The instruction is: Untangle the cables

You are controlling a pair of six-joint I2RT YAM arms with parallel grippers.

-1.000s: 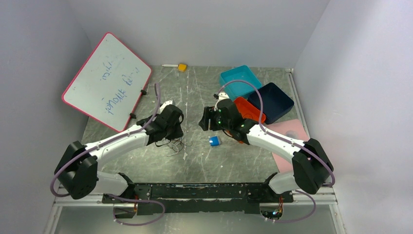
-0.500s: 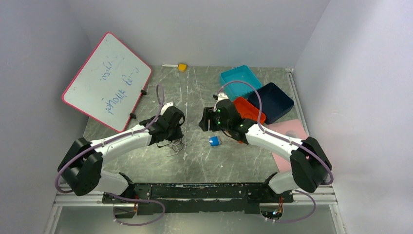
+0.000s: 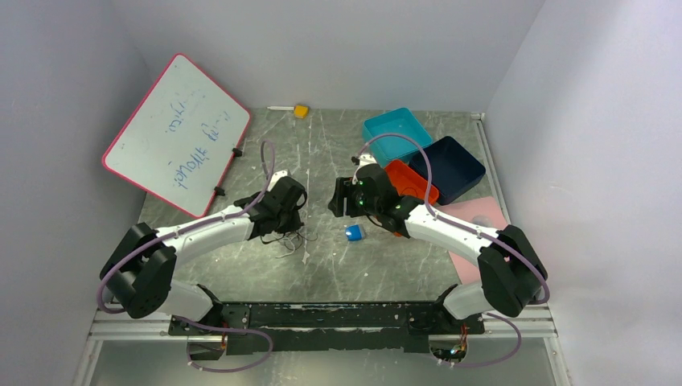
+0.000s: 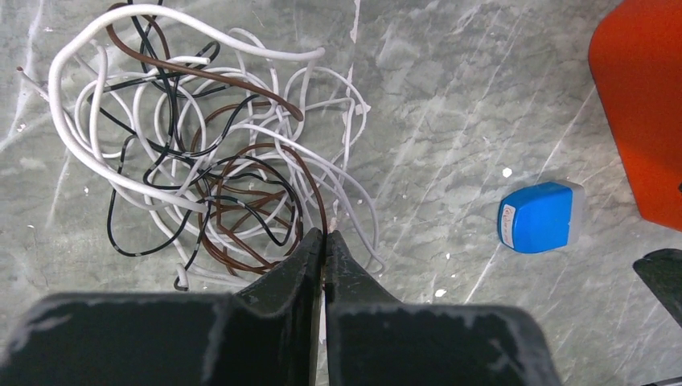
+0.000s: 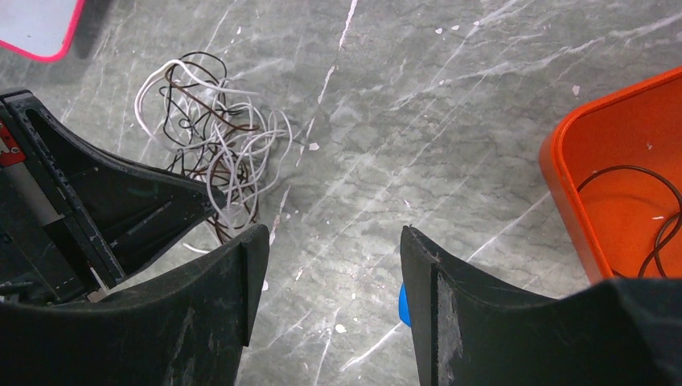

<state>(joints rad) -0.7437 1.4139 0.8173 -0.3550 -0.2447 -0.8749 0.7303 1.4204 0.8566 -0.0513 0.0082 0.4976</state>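
The cables [image 4: 201, 153] lie as a hand-sized tangle of white, black and brown wires on the grey table; they also show in the top view [image 3: 288, 239] and the right wrist view [image 5: 217, 137]. My left gripper [image 4: 323, 235] stands at the tangle's near right edge. Its jaws are shut, with a brown strand running in between the tips. In the top view the left gripper [image 3: 288, 215] sits right over the tangle. My right gripper [image 5: 331, 232] hangs open over bare table to the right of the tangle, holding nothing; the top view shows it too [image 3: 342, 197].
A small blue block [image 4: 539, 217] lies right of the tangle. An orange tray [image 5: 595, 185] holds a dark cable [image 5: 651, 209]. Teal [image 3: 396, 133] and navy [image 3: 450, 167] trays stand behind it. A whiteboard [image 3: 177, 133] leans at the back left.
The left gripper's jaws have closed at the tangle's edge, and the left arm has moved slightly down. The right arm has not moved.
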